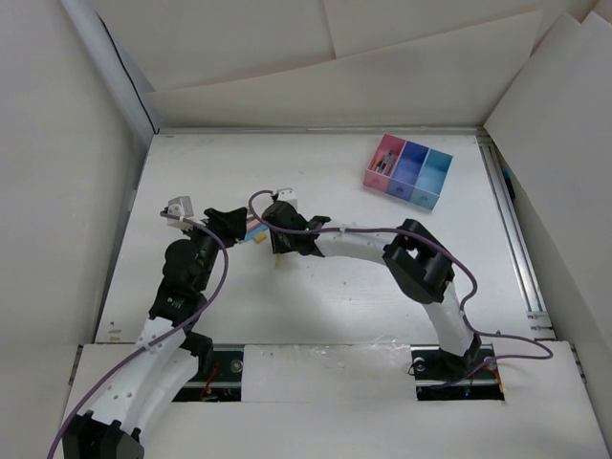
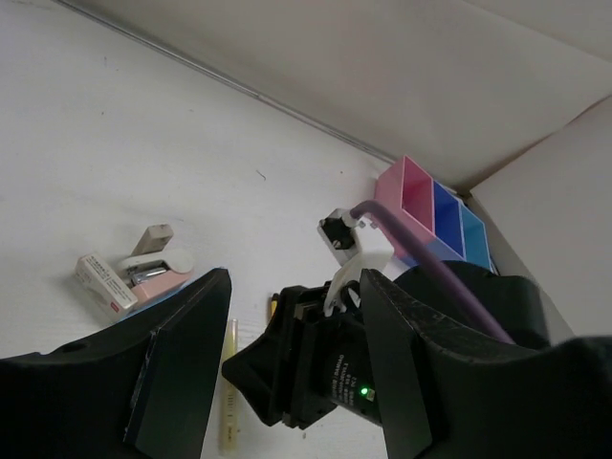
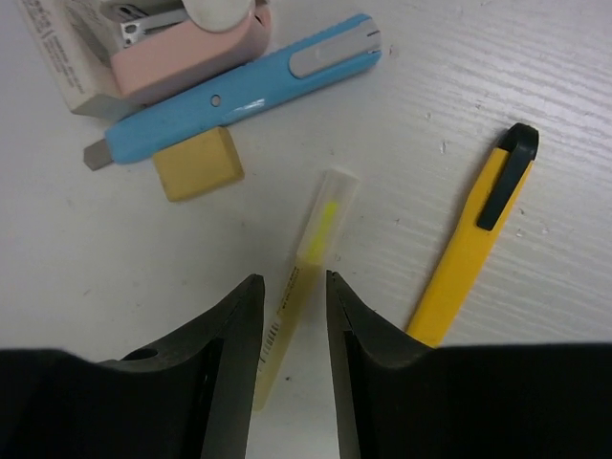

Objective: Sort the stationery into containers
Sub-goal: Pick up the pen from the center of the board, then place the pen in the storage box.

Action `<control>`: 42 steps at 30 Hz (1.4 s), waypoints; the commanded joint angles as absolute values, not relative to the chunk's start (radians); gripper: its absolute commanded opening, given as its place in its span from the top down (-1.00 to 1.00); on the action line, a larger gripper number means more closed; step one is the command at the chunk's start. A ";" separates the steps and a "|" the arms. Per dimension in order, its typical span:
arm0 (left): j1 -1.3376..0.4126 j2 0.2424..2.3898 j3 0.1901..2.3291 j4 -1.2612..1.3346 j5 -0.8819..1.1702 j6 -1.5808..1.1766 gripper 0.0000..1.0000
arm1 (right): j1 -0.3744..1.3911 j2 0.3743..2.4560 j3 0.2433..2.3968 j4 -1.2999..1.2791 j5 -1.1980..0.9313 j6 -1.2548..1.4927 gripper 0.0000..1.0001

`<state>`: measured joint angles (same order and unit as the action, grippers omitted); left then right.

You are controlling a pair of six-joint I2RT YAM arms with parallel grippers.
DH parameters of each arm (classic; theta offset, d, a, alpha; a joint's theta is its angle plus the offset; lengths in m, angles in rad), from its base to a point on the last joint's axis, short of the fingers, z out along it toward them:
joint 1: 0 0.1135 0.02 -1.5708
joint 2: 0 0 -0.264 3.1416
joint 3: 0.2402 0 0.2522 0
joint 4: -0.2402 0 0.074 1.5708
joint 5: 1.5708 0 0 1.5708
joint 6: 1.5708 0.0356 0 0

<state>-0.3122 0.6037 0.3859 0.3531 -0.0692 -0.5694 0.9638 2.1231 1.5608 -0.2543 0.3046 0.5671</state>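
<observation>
A pale yellow highlighter (image 3: 308,260) lies on the table, and my right gripper (image 3: 289,287) is open with a narrow gap, one finger on each side of it. Around it lie a light blue cutter (image 3: 244,91), a yellow cutter (image 3: 473,244), a tan eraser (image 3: 198,164) and a pink stapler (image 3: 186,48). My left gripper (image 2: 292,354) is partly open and empty, right beside the right gripper's body; the highlighter (image 2: 229,382) lies between its fingers. The pink, dark blue and cyan containers (image 1: 406,169) stand at the far right, and their inside is not clear.
A small white staples box (image 2: 100,282) lies by the stapler (image 2: 153,273). The two arms' wrists nearly touch at the table's centre left (image 1: 253,229). White walls enclose the table, and a metal rail (image 1: 512,239) runs along its right edge.
</observation>
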 commanded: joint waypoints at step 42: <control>-0.313 0.788 0.400 0.431 0.044 -0.566 -0.06 | 0.275 2.008 1.765 -0.244 0.156 0.586 0.97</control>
